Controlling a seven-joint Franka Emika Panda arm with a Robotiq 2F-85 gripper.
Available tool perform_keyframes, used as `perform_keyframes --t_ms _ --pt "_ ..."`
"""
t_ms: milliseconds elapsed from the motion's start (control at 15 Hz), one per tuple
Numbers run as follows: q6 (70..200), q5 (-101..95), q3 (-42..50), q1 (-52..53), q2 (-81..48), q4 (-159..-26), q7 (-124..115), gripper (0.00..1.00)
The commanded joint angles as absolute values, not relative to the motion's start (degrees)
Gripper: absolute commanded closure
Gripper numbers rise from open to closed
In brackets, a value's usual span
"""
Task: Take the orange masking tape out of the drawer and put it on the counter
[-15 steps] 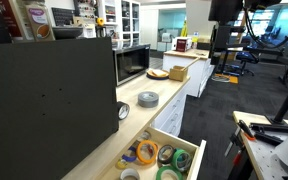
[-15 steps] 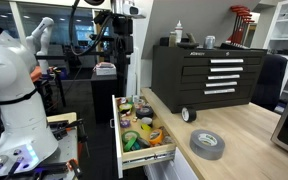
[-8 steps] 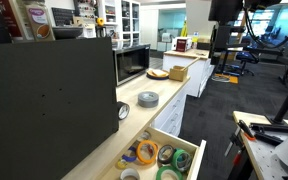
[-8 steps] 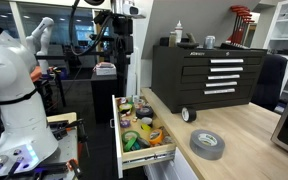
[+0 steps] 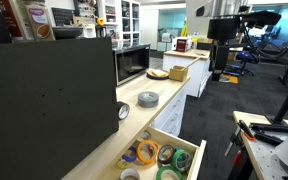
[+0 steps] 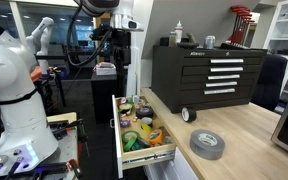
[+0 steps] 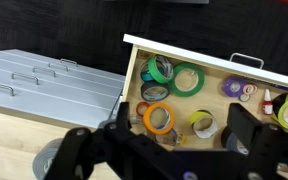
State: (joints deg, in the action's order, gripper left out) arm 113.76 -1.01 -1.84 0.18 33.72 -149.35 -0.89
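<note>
Hovering well above the open drawer [image 7: 189, 50], jaws wide and empty, the gripper [image 7: 180, 138] is judged approaching; next it must descend onto the orange masking tape [image 7: 158, 119], just right of centre in the wrist view.

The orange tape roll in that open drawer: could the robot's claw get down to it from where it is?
Probably yes. The drawer is pulled open, the orange masking tape lies uncovered, and the open gripper hangs above with nothing between. Neighbouring rolls sit close, though.
</note>
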Motion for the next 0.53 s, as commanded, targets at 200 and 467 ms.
perform_keyframes --t_ms 200,467 --pt "129.7 -0.78 -5.59 4.44 24.54 -153.13 -1.17 0.0" --pt "132.08 -1.14 -6.73 5.4 22.29 -152.99 -1.34 0.0"
